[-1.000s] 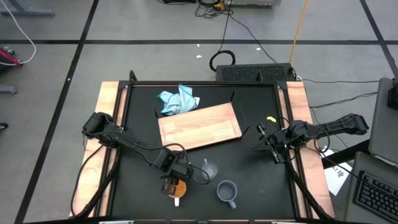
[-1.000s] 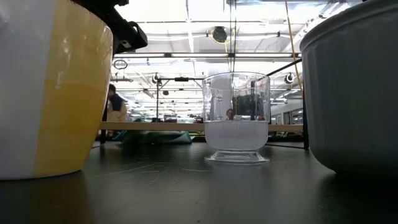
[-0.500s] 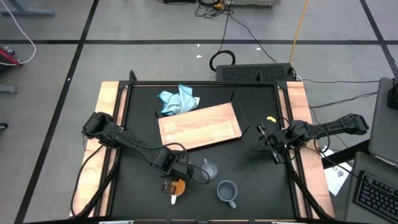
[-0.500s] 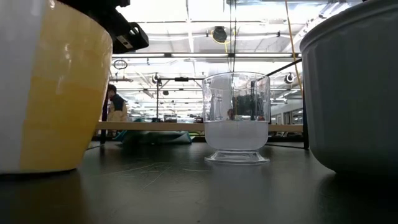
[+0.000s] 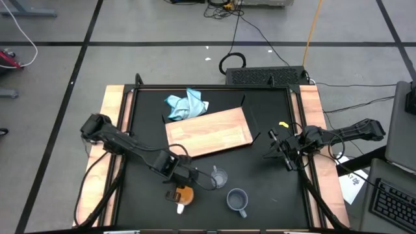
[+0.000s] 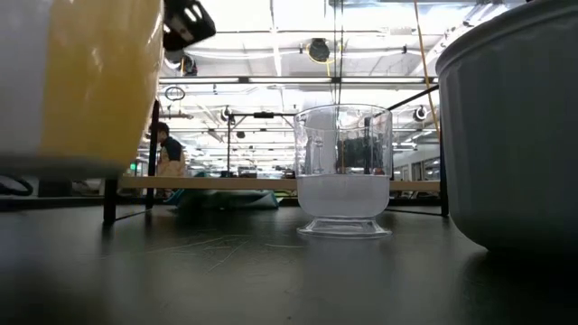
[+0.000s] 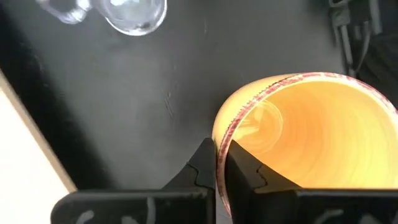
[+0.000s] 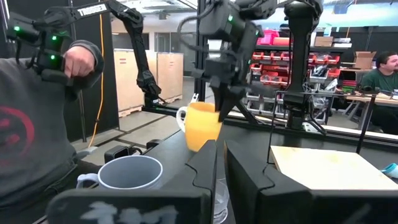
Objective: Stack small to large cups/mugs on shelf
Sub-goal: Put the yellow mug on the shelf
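Note:
The orange mug (image 5: pixel 184 194) with its white handle (image 5: pixel 181 208) hangs near the table's front edge, and my left gripper (image 5: pixel 176 179) is shut on it. The low view shows its base (image 6: pixel 72 167) off the table. The clear glass cup (image 5: pixel 219 175) stands on its foot just right of it. The grey-blue mug (image 5: pixel 237 200) stands nearer the front. The wooden shelf (image 5: pixel 209 132) stands raised on black legs at the table's middle. My right gripper (image 5: pixel 286 153) waits shut at the right side, holding nothing. My left gripper pinches the orange mug's rim (image 7: pixel 221 144), one finger (image 7: pixel 244 174) inside the mug and the other finger (image 7: pixel 200 173) outside its wall. The fingers come from above, pointing down. The mug (image 8: pixel 202 127) hangs below them, about upright and clear of the table.
A light-blue cloth (image 5: pixel 187 104) lies at the far side beside the shelf. A black frame rail (image 5: pixel 214 86) borders the table. A person (image 8: pixel 37 124) stands beyond the table's near-left side in the right wrist view.
My left gripper has risen with the orange mug. The mug stood on the table a second ago, and its base now hangs well clear of it. The glass cup and the grey-blue mug have stayed in place.

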Available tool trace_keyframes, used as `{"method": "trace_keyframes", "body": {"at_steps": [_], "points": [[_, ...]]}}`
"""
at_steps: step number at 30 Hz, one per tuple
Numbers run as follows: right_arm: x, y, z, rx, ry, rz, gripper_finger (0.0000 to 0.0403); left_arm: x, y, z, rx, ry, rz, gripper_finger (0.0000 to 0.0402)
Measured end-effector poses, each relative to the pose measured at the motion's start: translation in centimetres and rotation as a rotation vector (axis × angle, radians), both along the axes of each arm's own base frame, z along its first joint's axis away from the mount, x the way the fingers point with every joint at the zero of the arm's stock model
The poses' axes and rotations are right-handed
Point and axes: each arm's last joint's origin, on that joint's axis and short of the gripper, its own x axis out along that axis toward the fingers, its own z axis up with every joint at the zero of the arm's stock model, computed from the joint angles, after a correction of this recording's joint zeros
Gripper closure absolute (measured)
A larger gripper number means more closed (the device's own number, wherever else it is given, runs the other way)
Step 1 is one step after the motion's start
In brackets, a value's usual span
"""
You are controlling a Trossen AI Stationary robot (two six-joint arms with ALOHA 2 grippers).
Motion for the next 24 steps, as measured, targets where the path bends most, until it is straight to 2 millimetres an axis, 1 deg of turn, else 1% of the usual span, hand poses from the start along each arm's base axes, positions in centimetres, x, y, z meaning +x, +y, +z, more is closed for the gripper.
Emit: {"method": "trace_keyframes", "body": {"at_steps": [5, 12, 14, 18, 24], "points": [[0.0, 0.0, 0.0, 0.0, 0.0, 0.0, 0.0378, -0.6, 1.1, 1.7, -0.001, -0.04, 0.027, 0.0391], [0.0, 0.0, 0.0, 0.0, 0.0, 0.0, 0.0378, -1.0, 2.6, 2.4, 0.031, -0.012, 0.07, 0.0391], [0.0, 0.0, 0.0, 0.0, 0.0, 0.0, 0.0378, -1.0, 2.8, 2.6, 0.066, -0.012, 0.07, 0.0391], [0.0, 0.0, 0.0, 0.0, -0.001, 0.0, 0.0378, -0.7, 2.6, 3.7, 0.083, -0.072, 0.022, 0.0391], [0.0, 0.0, 0.0, 0.0, -0.001, 0.0, 0.0378, -0.5, 2.7, 6.2, 0.114, -0.181, -0.036, 0.0391]]}}
